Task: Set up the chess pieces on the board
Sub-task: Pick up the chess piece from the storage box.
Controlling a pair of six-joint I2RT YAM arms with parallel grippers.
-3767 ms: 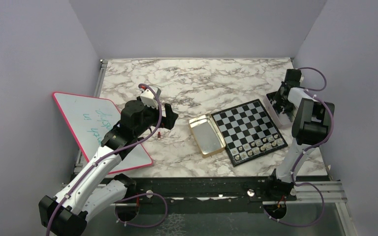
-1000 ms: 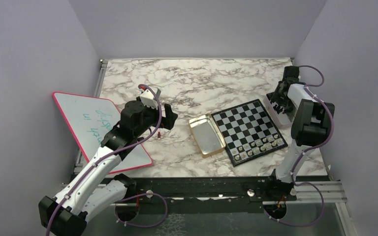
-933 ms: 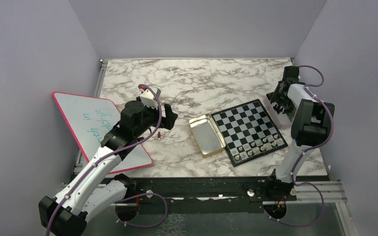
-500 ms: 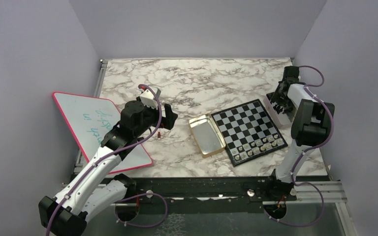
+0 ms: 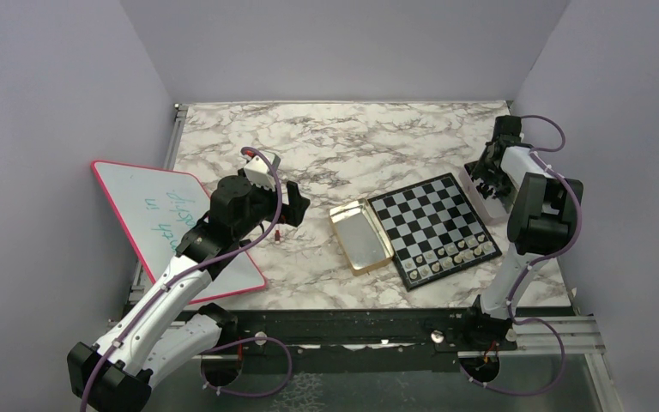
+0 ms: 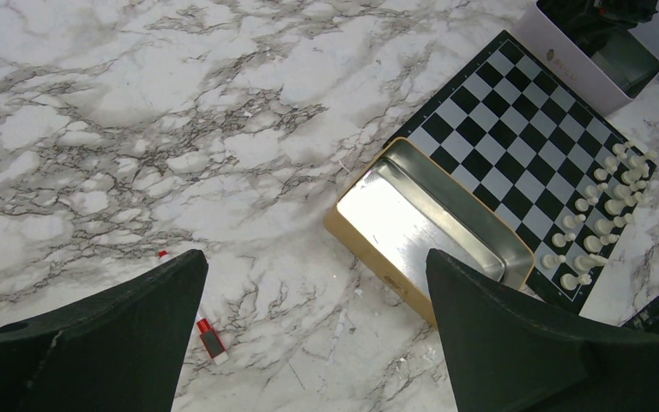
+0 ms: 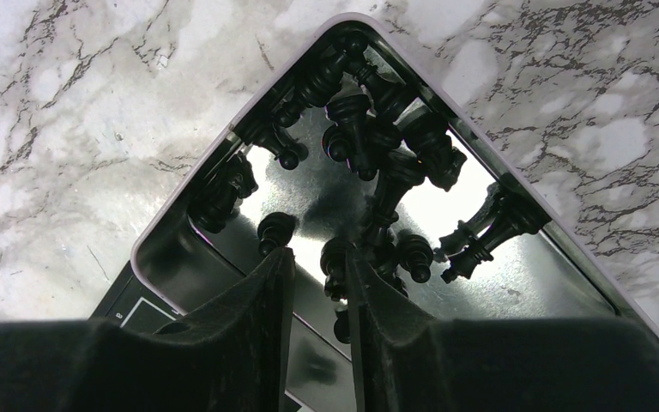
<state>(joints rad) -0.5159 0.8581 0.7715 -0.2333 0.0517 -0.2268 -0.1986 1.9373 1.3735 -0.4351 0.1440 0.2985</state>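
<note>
The board (image 5: 433, 225) (image 6: 523, 137) lies at the right of the table. Pale chess pieces (image 5: 455, 253) (image 6: 605, 215) stand in rows along its near edge. Black chess pieces (image 7: 369, 137) lie heaped in a white-rimmed box (image 7: 223, 142) (image 6: 566, 73) beside the board's far right edge. My right gripper (image 5: 486, 180) (image 7: 318, 253) reaches down into that box, open by a narrow gap. One black piece rests against its right finger, and the left finger stands apart from it. My left gripper (image 5: 296, 206) (image 6: 313, 257) hangs wide open over bare marble, left of the board, holding nothing.
An open gold tin (image 5: 360, 236) (image 6: 420, 223) lies against the board's left edge. A small red object (image 5: 279, 233) (image 6: 210, 336) sits on the marble under my left gripper. A pink-rimmed whiteboard (image 5: 159, 219) overhangs the table's left side.
Since the earliest frame my right wrist has shifted slightly over the box. Over the last second nothing visibly moves.
</note>
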